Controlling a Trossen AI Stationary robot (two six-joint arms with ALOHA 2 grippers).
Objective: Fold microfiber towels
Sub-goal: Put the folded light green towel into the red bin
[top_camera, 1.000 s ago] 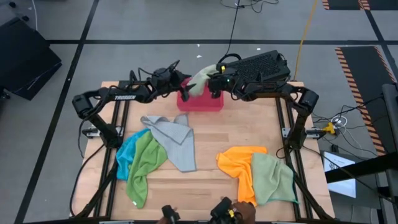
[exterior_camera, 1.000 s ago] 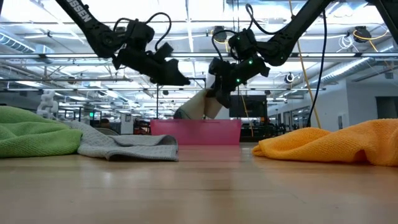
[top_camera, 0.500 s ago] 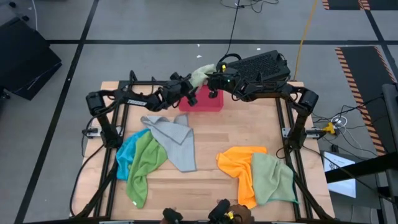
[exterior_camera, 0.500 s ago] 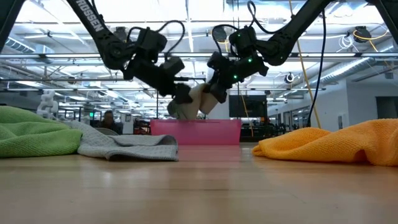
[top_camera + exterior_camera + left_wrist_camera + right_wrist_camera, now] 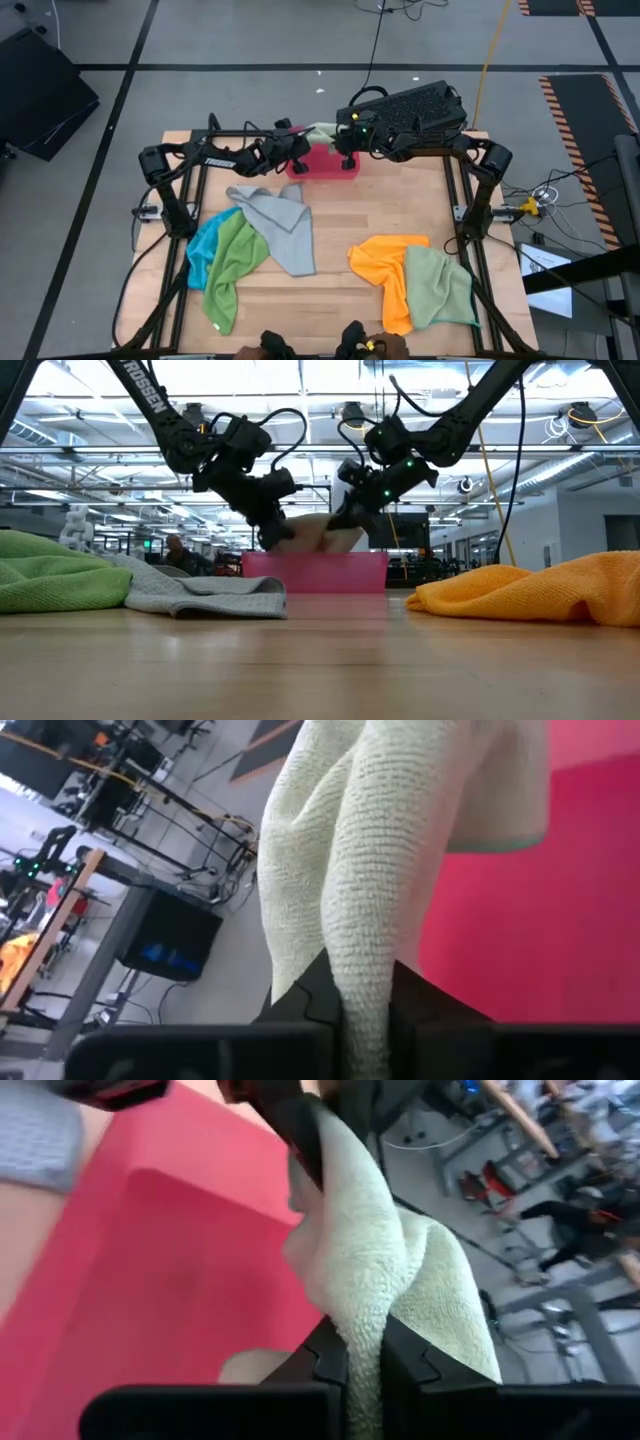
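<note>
1. Nearest the front of the tabletop (image 5: 330, 215), an orange towel (image 5: 385, 262) is seen crumpled at the right, partly overlapped by a pale green towel (image 5: 440, 288) lying flatter beside it.
2. At the left, a bright green towel (image 5: 232, 265) is draped in a long rumpled strip over a blue towel (image 5: 205, 250), of which only an edge is shown.
3. A light grey towel (image 5: 283, 222) is spread just beside them toward the middle, with one corner folded over and touching the green one; in the low view it is seen as a flat, soft fold (image 5: 205, 595).
4. At the far edge, a pink-red tray (image 5: 322, 166) is set on the tabletop, its wall seen across the low view (image 5: 345, 572).
5. Above the tray, a cream towel (image 5: 320, 133) is held bunched between both arms; its surface is shown matte and nubbly, with a thin teal hem, in the left wrist view (image 5: 380, 840), and it is doubled into thick folds in the right wrist view (image 5: 385, 1270).
6. The left hand (image 5: 292, 150) is clenched on one part of the cream towel, the cloth being pinched between its fingers.
7. The right hand (image 5: 343, 138) is likewise clamped on the cream towel from the other side, close to the left hand.
</note>
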